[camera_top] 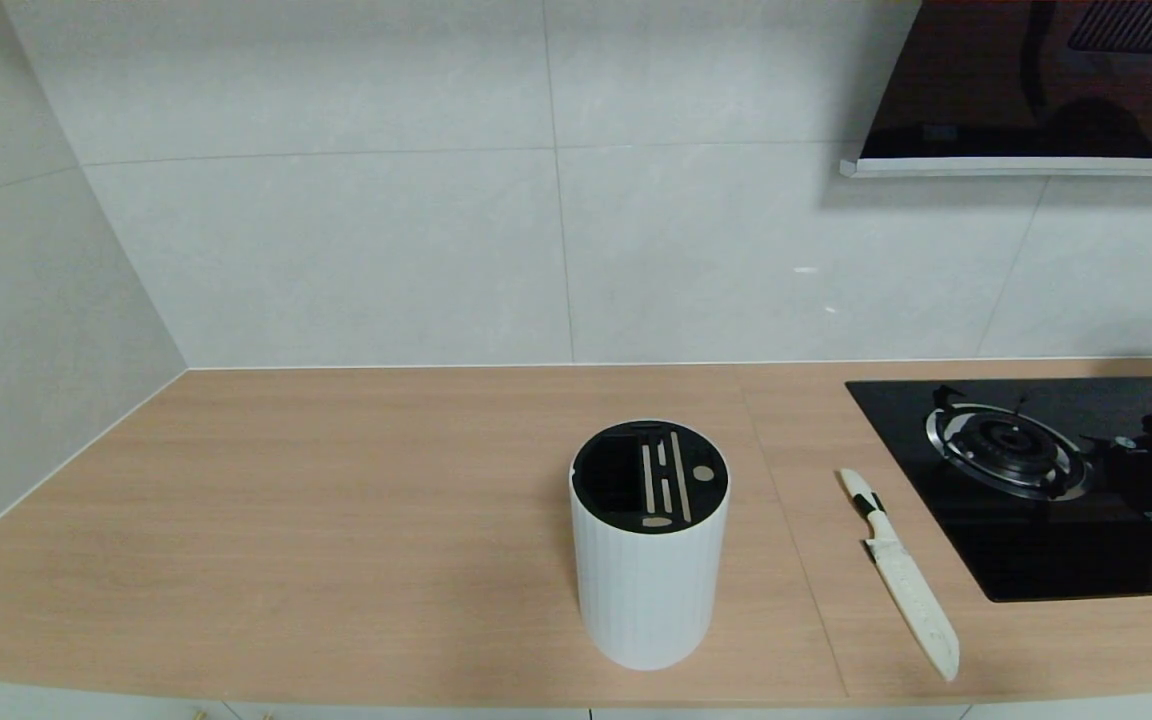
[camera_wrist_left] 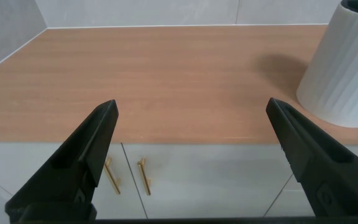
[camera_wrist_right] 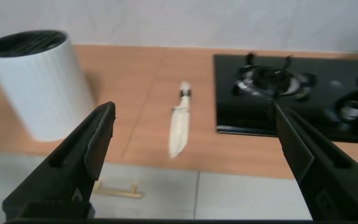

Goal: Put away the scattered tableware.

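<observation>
White ribbed cylindrical knife holder (camera_top: 649,560) upright on wooden table (camera_top: 336,520); white knife (camera_top: 898,572) lies flat nearby, not touching. Left tool (camera_wrist_left: 191,106) and right tool (camera_wrist_right: 192,109) both wide, empty.

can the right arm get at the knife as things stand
Probably yes. The knife lies flat on the counter, apart from the white holder and the cooktop, with nothing over it. The right end effector is open and faces it from in front of the counter's edge.

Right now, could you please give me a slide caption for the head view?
White knife holder on wooden counter, white knife lying between it and the gas hob.
</observation>
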Robot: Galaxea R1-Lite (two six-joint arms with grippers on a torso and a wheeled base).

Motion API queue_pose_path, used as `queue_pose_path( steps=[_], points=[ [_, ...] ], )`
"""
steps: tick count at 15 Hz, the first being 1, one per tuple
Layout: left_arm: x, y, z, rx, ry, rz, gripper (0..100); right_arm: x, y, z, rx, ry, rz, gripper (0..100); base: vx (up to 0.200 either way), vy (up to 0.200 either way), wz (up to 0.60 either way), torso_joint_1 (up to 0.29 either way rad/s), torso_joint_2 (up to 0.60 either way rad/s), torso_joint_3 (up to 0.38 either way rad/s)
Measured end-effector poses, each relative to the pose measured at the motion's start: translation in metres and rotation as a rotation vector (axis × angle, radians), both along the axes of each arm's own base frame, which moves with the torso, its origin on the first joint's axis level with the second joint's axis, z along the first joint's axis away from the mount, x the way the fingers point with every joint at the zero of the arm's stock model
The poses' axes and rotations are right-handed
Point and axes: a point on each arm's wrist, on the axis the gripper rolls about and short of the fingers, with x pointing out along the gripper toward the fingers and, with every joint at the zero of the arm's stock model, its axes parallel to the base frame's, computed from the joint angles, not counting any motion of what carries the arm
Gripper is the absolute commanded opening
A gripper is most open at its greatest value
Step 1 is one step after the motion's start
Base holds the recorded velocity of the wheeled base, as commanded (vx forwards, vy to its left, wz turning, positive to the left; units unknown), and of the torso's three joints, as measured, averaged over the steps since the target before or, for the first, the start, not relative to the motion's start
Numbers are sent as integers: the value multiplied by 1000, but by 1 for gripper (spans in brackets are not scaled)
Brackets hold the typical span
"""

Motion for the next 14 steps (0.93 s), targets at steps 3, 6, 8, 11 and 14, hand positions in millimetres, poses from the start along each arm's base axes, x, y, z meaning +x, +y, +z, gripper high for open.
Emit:
queue_pose_path(
  steps=[3,6,8,11,14],
  points=[
    [0,0,0,0,0,0,100,30,2,16,-6,170,44,100,0,0,0,0,0,0],
    [0,0,0,0,0,0,100,67,7,29,-23,334,87,100,0,0,0,0,0,0],
    [0,0,0,0,0,1,100,96,13,35,-38,419,109,100,0,0,0,0,0,0],
    [0,0,0,0,0,0,100,142,23,35,-49,459,127,100,0,0,0,0,0,0],
    [0,0,0,0,0,0,100,186,31,19,-64,495,106,100,0,0,0,0,0,0]
  ],
)
